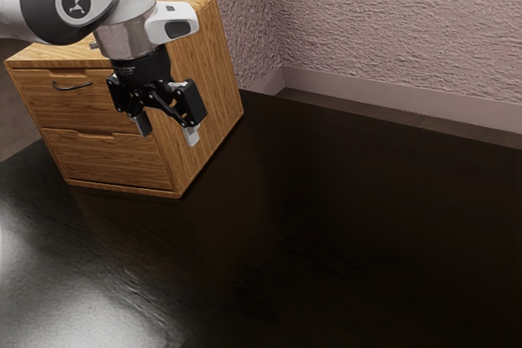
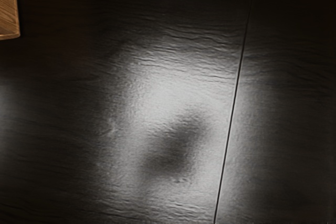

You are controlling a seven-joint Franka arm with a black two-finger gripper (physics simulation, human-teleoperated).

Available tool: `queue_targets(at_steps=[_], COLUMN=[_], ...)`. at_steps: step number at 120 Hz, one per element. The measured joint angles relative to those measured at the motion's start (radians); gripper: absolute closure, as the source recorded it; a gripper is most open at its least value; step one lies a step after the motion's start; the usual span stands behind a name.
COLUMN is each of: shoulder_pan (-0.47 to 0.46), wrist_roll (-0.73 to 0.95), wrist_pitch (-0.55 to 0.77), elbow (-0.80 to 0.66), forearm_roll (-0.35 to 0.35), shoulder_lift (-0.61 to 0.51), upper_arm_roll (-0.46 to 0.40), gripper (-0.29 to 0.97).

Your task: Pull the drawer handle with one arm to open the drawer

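Two fingers [image 1: 192, 135] of the gripper [image 1: 167, 130] stand spread and empty as it hangs over the dark table [image 1: 342, 234], in front of the wooden cabinet [image 1: 216, 71], near the handle [image 1: 72, 85] of the shut top drawer [image 1: 65, 107].

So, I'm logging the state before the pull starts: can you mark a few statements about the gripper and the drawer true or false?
1. The wooden cabinet stands on a dark surface. True.
2. The gripper is open and holds nothing. True.
3. The gripper is clamped on the handle. False: the handle is free, toward the exterior view's left of the gripper.
4. The top drawer is pulled halfway out. False: its front sits flush with the cabinet.
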Motion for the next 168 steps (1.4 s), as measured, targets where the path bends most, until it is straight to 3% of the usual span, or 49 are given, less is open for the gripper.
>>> queue_targets(at_steps=[63,93,112,130,168], shoulder_pan=[0.035,-0.081,0.043,0.053,0.044], wrist_roll=[0.001,0.010,0.029,0.074,0.156], wrist_pitch=[-0.003,-0.044,-0.078,-0.095,-0.109], elbow=[0.000,-0.004,-0.023,-0.025,-0.029], forearm_roll=[-0.087,-0.079,-0.042,-0.012,0.014], shoulder_lift=[0.007,-0.016,-0.057,-0.075,-0.091], upper_arm_roll=[0.071,0.304,0.452,0.616,0.665], gripper=[0.00,0.00,0.00,0.00,0.00])
